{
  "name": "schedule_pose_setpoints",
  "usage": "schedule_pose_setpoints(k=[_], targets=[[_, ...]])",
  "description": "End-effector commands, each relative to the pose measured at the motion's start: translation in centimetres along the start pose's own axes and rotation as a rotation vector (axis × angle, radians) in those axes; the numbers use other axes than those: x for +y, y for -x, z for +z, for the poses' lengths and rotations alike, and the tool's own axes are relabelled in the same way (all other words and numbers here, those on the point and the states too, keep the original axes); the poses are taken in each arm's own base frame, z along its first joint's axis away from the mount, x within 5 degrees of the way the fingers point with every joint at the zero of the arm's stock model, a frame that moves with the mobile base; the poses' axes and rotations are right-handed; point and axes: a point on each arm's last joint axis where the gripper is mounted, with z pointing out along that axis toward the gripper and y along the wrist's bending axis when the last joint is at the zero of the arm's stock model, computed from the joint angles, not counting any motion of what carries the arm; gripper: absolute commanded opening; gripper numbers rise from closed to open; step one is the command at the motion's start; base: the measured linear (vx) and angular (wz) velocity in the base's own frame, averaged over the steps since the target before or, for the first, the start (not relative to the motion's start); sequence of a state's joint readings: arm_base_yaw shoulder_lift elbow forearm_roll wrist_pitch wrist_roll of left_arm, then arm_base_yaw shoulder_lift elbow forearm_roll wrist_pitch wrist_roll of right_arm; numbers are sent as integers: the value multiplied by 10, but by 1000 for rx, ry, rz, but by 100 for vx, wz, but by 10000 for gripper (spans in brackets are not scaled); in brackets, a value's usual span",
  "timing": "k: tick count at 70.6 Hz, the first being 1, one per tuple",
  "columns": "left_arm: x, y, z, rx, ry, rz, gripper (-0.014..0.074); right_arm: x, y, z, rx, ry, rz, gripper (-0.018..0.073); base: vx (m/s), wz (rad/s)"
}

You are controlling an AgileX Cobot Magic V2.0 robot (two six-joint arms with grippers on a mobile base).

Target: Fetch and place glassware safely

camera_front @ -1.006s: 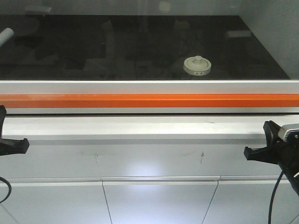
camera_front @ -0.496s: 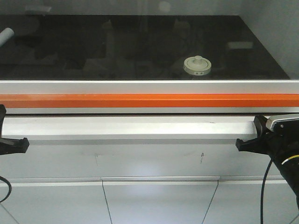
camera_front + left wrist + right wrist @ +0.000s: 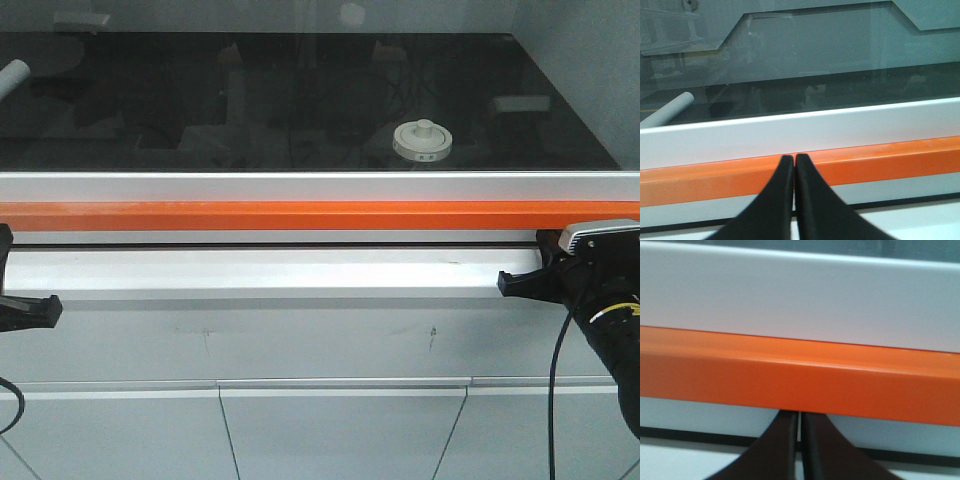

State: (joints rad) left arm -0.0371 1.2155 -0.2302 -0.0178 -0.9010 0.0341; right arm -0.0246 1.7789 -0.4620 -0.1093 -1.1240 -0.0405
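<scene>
The glass jar [image 3: 423, 140], squat with a cream-white knobbed lid, stands on the dark floor of the cabinet behind the glass sash, right of centre. It does not show in either wrist view. My left gripper [image 3: 52, 310] is shut and empty at the far left, in front of the white ledge; in the left wrist view [image 3: 794, 158] its tips point at the orange bar [image 3: 880, 162]. My right gripper [image 3: 505, 283] is shut and empty at the right, with its tips just under the orange bar [image 3: 800, 375] in the right wrist view [image 3: 800, 414].
An orange bar [image 3: 320, 215] runs the full width along the bottom of the sash, with a white ledge [image 3: 280, 272] under it. A white cylinder [image 3: 12, 75] lies at the far left inside; it also shows in the left wrist view [image 3: 670, 109]. Cabinet doors [image 3: 340, 430] are below.
My right gripper has moved forward, toward the orange bar. The left gripper and the jar have not moved.
</scene>
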Motion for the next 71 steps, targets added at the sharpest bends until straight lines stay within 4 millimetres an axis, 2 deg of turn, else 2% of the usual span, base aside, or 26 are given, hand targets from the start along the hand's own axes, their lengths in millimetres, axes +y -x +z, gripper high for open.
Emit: schedule_pose_setpoints(k=[1, 21, 40, 51, 71], targets=[[1, 16, 3, -119, 7, -5, -7, -4, 31, 2, -221, -11, -17, -1, 0, 0], [1, 16, 3, -118, 7, -5, -7, -4, 48, -5, -280, -10, -27, -1, 0, 0], [0, 2, 11, -66, 6, -3, -7, -4, 48, -5, -267, -10, -31, -1, 0, 0], [0, -11, 22, -50, 5, -1, -7, -4, 48, -5, -267, -10, -31, -1, 0, 0], [-1, -29, 57, 3, 4, 1, -7, -4, 48, -5, -267, -10, -31, -1, 0, 0]])
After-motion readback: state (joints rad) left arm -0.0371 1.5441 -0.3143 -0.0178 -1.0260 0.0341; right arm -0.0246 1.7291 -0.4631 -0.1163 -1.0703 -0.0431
